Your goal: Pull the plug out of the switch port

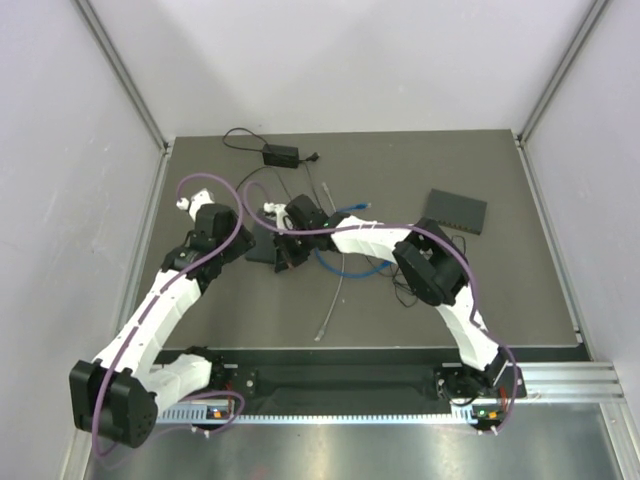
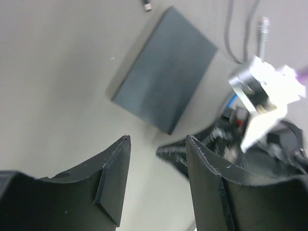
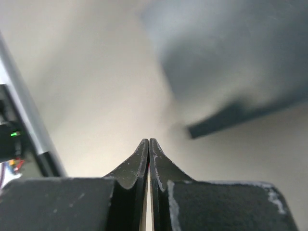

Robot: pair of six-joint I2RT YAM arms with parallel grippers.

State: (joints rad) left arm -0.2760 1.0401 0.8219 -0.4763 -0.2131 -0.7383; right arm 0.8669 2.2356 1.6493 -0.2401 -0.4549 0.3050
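On the left, the left end effector (image 2: 158,140) hangs open over the table (image 1: 500,290), with nothing between its fingers and the dark switch (image 2: 163,86) just ahead of them. Its useful job, I judge, is to brace that box by pressing down on the flat top or clamping a free edge, so the switch cannot slide when the plug is drawn. At the middle of the table, the right end effector (image 3: 148,140) sits at the near side of the switch with its fingers pressed fully together. No plug shows between them, so the closure looks empty. The plug itself is hidden under the right wrist in the overhead view. A blue cable (image 1: 345,270) curves on the table to the right of the box, with its end lying loose away from it. The right end effector should reopen, line up on the plug body rather than the cable, close on it, and pull straight out along the port axis without twisting. A second switch (image 1: 457,211) lies well apart on the right.
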